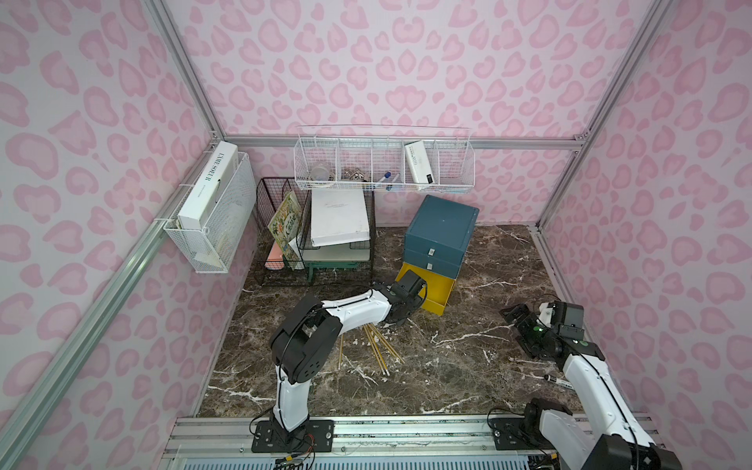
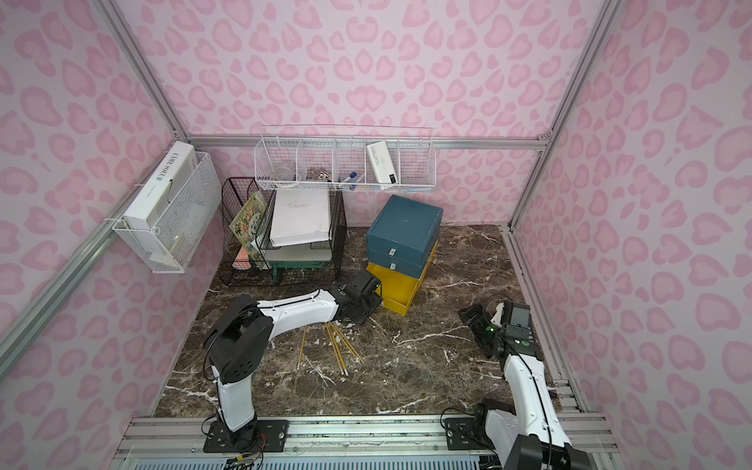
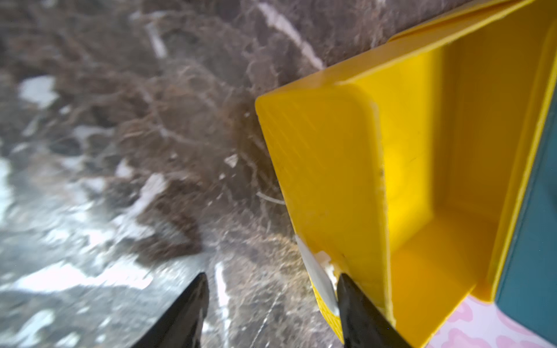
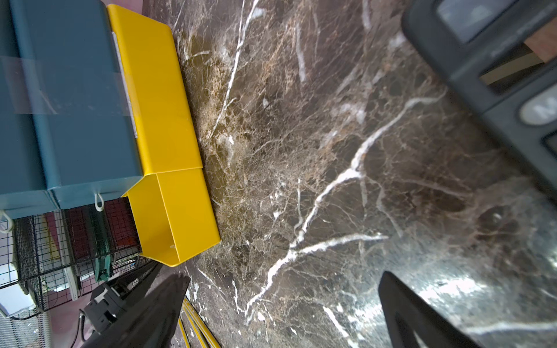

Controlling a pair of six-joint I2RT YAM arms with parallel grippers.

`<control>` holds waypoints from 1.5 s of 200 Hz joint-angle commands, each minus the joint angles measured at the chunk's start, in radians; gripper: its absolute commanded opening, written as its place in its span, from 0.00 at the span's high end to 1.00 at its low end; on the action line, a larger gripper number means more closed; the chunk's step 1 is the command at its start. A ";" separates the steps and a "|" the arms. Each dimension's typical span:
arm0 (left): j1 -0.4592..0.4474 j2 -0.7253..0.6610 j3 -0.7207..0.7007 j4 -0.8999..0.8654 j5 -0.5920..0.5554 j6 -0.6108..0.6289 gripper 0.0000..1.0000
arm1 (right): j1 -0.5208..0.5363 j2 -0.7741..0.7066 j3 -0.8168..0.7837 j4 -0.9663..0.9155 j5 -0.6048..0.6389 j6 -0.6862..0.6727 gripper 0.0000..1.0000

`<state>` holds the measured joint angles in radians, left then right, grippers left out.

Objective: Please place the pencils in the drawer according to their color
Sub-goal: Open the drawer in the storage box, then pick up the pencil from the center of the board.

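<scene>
Several yellow pencils (image 1: 380, 346) (image 2: 337, 346) (image 4: 196, 325) lie fanned on the marble in front of the left arm. The dark-teal drawer cabinet (image 1: 441, 228) (image 2: 403, 228) stands at the back with its yellow bottom drawer (image 1: 437, 293) (image 2: 401, 291) (image 3: 422, 180) (image 4: 180, 217) pulled out; its inside looks bare. My left gripper (image 1: 409, 315) (image 2: 366, 313) (image 3: 271, 280) is open at the drawer's front corner. One finger rests beside the white handle (image 3: 316, 277). My right gripper (image 1: 519, 329) (image 2: 478, 329) (image 4: 283, 277) hangs open over bare marble at the right.
A black wire file rack (image 1: 317, 244) with books stands left of the cabinet. White wire baskets hang on the back wall (image 1: 382, 167) and the left wall (image 1: 215, 219). A black-capped marker (image 1: 557, 380) lies by the right arm.
</scene>
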<state>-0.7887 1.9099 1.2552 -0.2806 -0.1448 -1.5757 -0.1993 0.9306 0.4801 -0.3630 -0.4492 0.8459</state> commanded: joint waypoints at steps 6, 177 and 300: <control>-0.014 -0.043 -0.033 -0.064 -0.014 -0.014 0.33 | 0.000 -0.003 -0.001 0.003 -0.008 0.012 0.00; -0.004 -0.229 0.172 -0.408 -0.100 0.632 0.17 | -0.001 -0.008 0.005 0.003 0.008 -0.017 0.00; -0.161 -0.235 -0.046 -0.460 0.100 0.412 0.19 | 0.000 -0.066 -0.053 -0.008 0.015 -0.005 0.00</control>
<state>-0.9176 1.6543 1.2079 -0.7330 -0.0704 -1.1027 -0.1993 0.8719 0.4362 -0.3618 -0.4435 0.8379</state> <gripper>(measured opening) 0.813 0.997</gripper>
